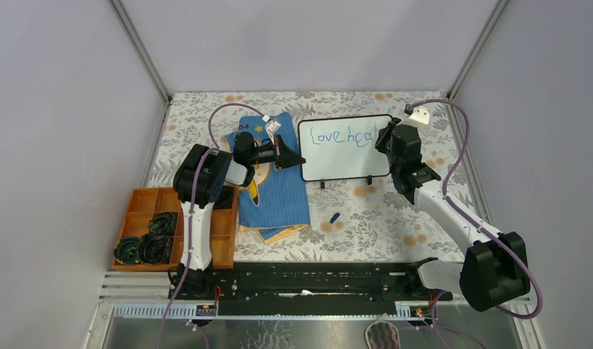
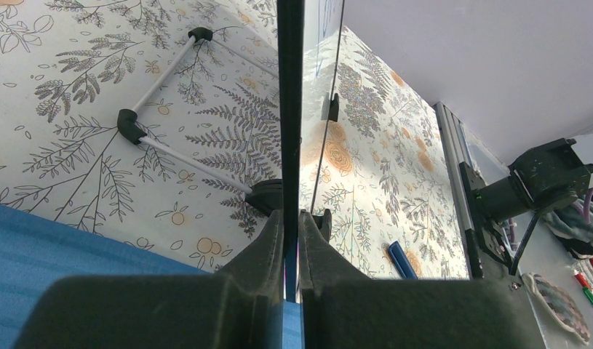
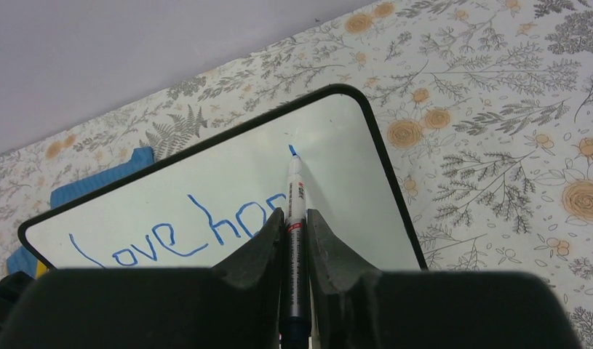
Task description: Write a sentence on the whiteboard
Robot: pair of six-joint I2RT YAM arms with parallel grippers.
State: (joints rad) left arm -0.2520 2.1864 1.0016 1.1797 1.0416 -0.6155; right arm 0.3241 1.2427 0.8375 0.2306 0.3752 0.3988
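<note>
The whiteboard (image 1: 344, 163) stands tilted on its little feet at the back middle of the floral table. Blue handwriting, part of the sentence (image 1: 342, 137), reads "Love hea" along its top. My left gripper (image 1: 297, 158) is shut on the board's left edge, and in the left wrist view the black frame (image 2: 289, 109) runs edge-on between the jaws of that gripper (image 2: 292, 218). My right gripper (image 3: 295, 214) is shut on a marker (image 3: 295, 193). The marker's blue tip is at the board (image 3: 351, 189), just right of the sentence (image 3: 177, 233).
A blue cartoon-print cloth (image 1: 275, 193) lies under the left arm. An orange compartment tray (image 1: 144, 207) with dark rolled items sits at the front left. A blue marker cap (image 1: 335, 217) lies in front of the board.
</note>
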